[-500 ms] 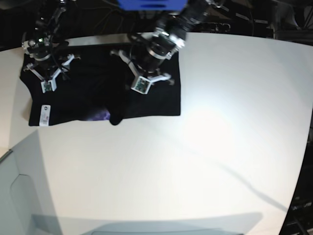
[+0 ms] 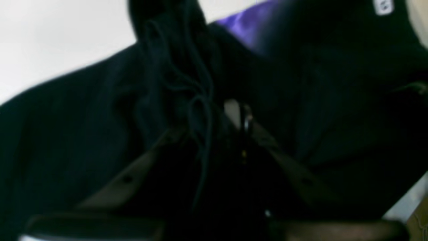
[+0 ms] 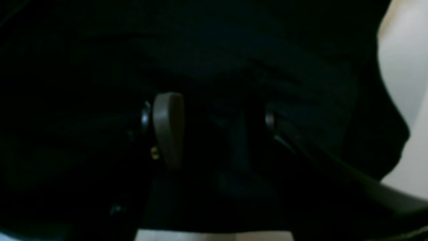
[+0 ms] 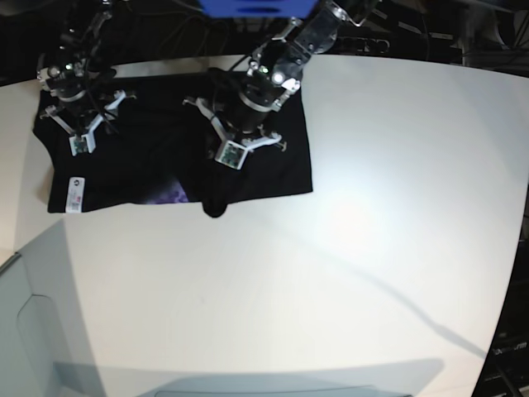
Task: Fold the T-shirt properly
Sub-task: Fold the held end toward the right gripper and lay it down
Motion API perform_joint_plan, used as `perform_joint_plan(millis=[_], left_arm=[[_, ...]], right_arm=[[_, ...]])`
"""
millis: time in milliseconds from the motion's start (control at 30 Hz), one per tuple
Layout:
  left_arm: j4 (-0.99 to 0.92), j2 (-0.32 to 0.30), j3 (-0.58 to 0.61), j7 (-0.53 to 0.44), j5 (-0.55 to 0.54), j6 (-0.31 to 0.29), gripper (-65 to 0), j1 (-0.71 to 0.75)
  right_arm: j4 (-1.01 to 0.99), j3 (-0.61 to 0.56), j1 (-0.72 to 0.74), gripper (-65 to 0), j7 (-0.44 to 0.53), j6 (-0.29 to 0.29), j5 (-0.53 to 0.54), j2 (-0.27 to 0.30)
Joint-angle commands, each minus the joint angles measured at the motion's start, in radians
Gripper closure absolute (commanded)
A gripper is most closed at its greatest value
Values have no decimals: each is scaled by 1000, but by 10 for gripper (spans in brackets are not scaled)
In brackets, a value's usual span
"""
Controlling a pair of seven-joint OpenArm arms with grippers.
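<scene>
Counter: white counter (image 4: pixel 347 248) under bright light, dark clutter behind its far edge.
T-shirt: the black T-shirt (image 4: pixel 281 178) lies at the far left of the counter in the base view, spread as a rough rectangle with a bunched ridge running through its middle down to a lump at the near hem.
Details: a white tag (image 4: pixel 74 192) shows at the near left corner; a purplish print (image 4: pixel 169 195) peeks out by the near hem.
Left tool: the left tool (image 2: pixel 239 115) has its fingers drawn close together on a gathered ridge of the shirt, so it looks to be pinching cloth.
Right tool: the right tool (image 3: pixel 214 124) sits low over the shirt's other end with its fingers spread apart, cloth between them but not gripped.
Progress: early, I judge; the shirt is laid out and partly gathered, no neat fold made, sleeves and halves left to bring over.
Change: against the earlier base view, the left arm has shifted toward the shirt's middle, and the lump at the hem sits further along with the near right edge pulled outward.
</scene>
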Motion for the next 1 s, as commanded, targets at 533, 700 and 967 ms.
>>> perform_joint_plan(millis=[533, 700, 967], left_arm=[[323, -114, -63, -25, 3, -2, -417, 109], [278, -123, -235, -21, 3, -2, -417, 160], [157, -123, -221, -19, -72, -8, -416, 127]], right_arm=[[17, 1, 24, -299, 5, 11, 10, 3], [17, 1, 24, -299, 5, 11, 10, 2], [17, 1, 24, -299, 5, 11, 12, 2]])
